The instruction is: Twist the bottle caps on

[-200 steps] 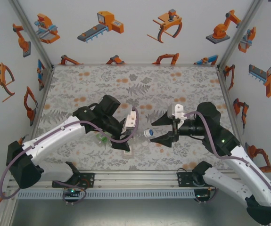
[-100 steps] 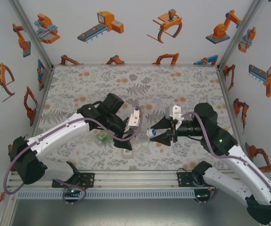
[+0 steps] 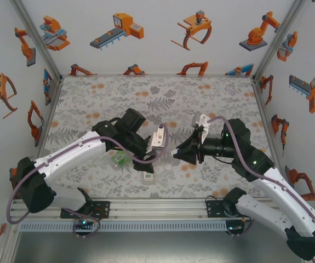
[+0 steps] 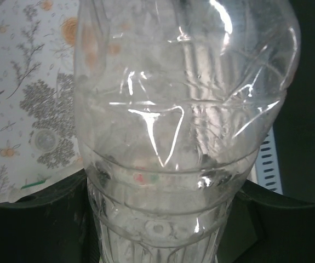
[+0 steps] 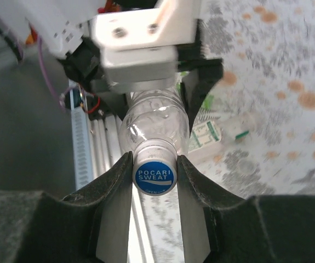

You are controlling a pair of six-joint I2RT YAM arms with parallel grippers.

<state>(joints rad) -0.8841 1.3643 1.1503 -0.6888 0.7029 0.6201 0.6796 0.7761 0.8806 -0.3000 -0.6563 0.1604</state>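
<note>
Round blue-topped plastic bottle cap (image 5: 154,174) sits lower centre, pinched tight by the right gripper (image 5: 154,160). Just above it, the left gripper (image 5: 149,90) clamps the clear plastic bottle (image 5: 156,123).

Bottle (image 5: 154,118) central, cap (image 5: 154,174) on its right end, second bottle (image 3: 119,160) and third bottle (image 3: 147,178) nearer

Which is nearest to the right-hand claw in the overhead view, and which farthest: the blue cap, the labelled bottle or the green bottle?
1. Blue cap: gripped between the right gripper's fingers.
2. Labelled bottle: lying on the table to the gripper's left, toward the near edge.
3. Green bottle: farther left still, clearly the farthest.
</note>
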